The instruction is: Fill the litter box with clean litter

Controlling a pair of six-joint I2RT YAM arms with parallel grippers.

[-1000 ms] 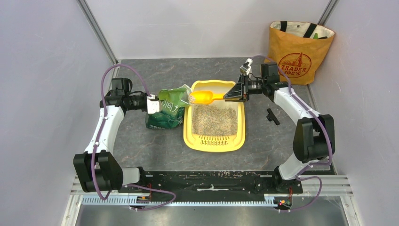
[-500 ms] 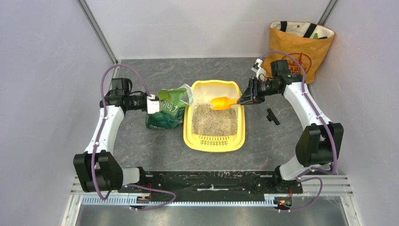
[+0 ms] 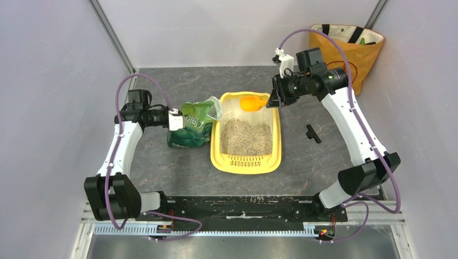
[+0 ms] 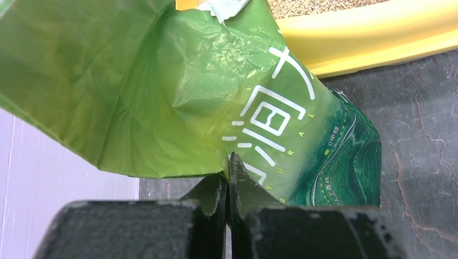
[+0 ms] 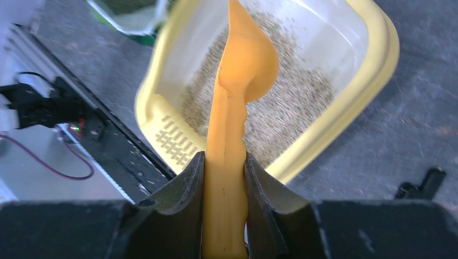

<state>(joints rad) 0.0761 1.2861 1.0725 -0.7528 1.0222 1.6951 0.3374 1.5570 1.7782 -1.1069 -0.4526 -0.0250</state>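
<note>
The yellow litter box (image 3: 277, 141) sits mid-table, its slotted grate at the near end, with grey-beige litter (image 3: 247, 136) spread over its floor. It also shows in the right wrist view (image 5: 378, 65) with litter (image 5: 302, 102) inside. My right gripper (image 3: 273, 100) is shut on the handle of the orange-yellow scoop (image 3: 251, 102) and holds it raised over the box's far end; the scoop (image 5: 240, 81) hangs below the fingers. My left gripper (image 3: 177, 120) is shut on the edge of the green litter bag (image 3: 194, 124), which stands left of the box. The bag (image 4: 178, 91) fills the left wrist view.
An orange tote bag (image 3: 341, 62) stands at the far right corner. A small black part (image 3: 312, 133) lies on the table right of the box. Grey walls close in on both sides. The arm bases and a black rail (image 3: 243, 208) run along the near edge.
My right arm swung the scoop from over the bag mouth rightward, then lifted it over the box's far end. The left arm and bag have not moved.
</note>
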